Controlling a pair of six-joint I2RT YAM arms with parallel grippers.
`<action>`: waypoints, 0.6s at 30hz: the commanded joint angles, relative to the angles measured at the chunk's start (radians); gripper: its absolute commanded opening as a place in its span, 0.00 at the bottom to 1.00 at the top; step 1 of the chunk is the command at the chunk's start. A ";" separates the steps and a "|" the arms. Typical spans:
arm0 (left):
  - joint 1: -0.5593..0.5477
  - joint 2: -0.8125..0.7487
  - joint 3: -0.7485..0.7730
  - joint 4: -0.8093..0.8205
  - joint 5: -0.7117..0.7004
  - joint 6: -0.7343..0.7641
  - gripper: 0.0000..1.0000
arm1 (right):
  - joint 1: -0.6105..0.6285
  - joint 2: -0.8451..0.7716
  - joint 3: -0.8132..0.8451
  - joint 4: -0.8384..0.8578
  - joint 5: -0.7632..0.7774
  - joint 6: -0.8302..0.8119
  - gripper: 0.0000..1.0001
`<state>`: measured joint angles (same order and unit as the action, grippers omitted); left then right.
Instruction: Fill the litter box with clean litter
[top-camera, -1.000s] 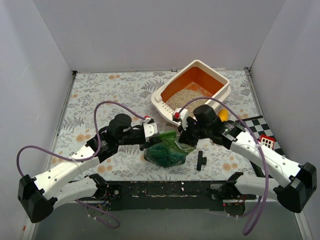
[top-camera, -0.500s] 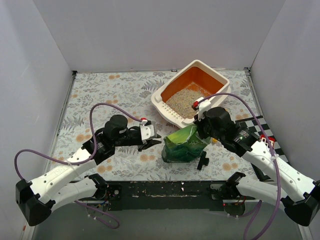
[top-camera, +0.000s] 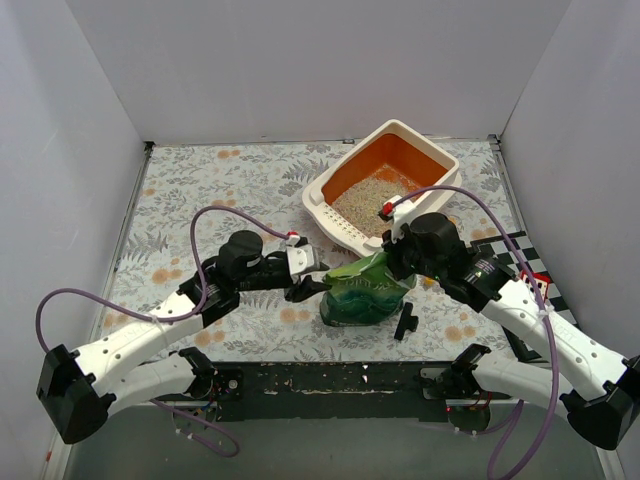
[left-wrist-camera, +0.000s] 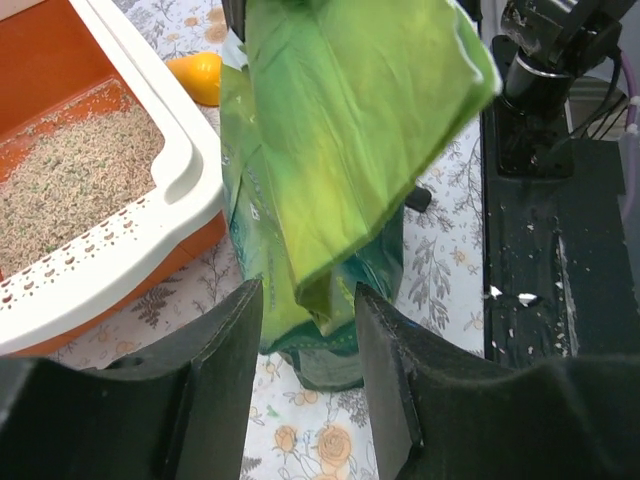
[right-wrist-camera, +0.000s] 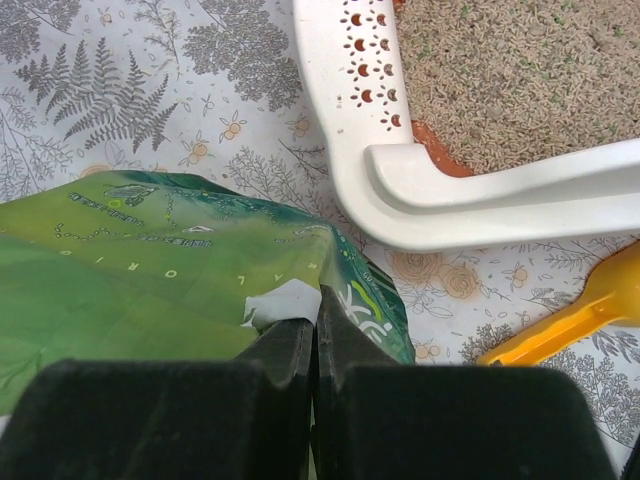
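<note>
Bag (top-camera: 365, 290) upright, right pincer (right-wrist-camera: 315, 325) clenched on top edge; left pincer (left-wrist-camera: 308, 300) released, jaws straddling its flap. Litter box (top-camera: 335, 224) just beyond, nearer right arm.

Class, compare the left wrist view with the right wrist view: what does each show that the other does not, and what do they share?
Only the left wrist view: the left tool, its fingers apart on either side of the green bag at its lower edge, and the black mounting bar. Only the right wrist view: the right tool close up, shut on the bag's edge. Both: the bag, the litter box with clean litter inside, the yellow object beside it, and the floral cloth.
</note>
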<state>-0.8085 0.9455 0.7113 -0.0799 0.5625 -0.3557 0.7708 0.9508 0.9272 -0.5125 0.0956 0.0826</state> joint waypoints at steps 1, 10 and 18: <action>-0.003 0.055 0.017 0.115 0.010 -0.014 0.43 | 0.018 -0.012 0.039 0.058 -0.080 0.026 0.01; -0.003 0.174 0.028 0.239 0.060 -0.038 0.26 | 0.019 -0.038 0.016 0.058 -0.138 0.034 0.01; 0.026 0.128 0.013 0.181 -0.016 0.086 0.00 | 0.126 -0.020 0.045 0.077 -0.127 0.094 0.01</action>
<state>-0.8101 1.1286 0.7116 0.0994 0.6029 -0.3626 0.7914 0.9401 0.9257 -0.5266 0.0288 0.1104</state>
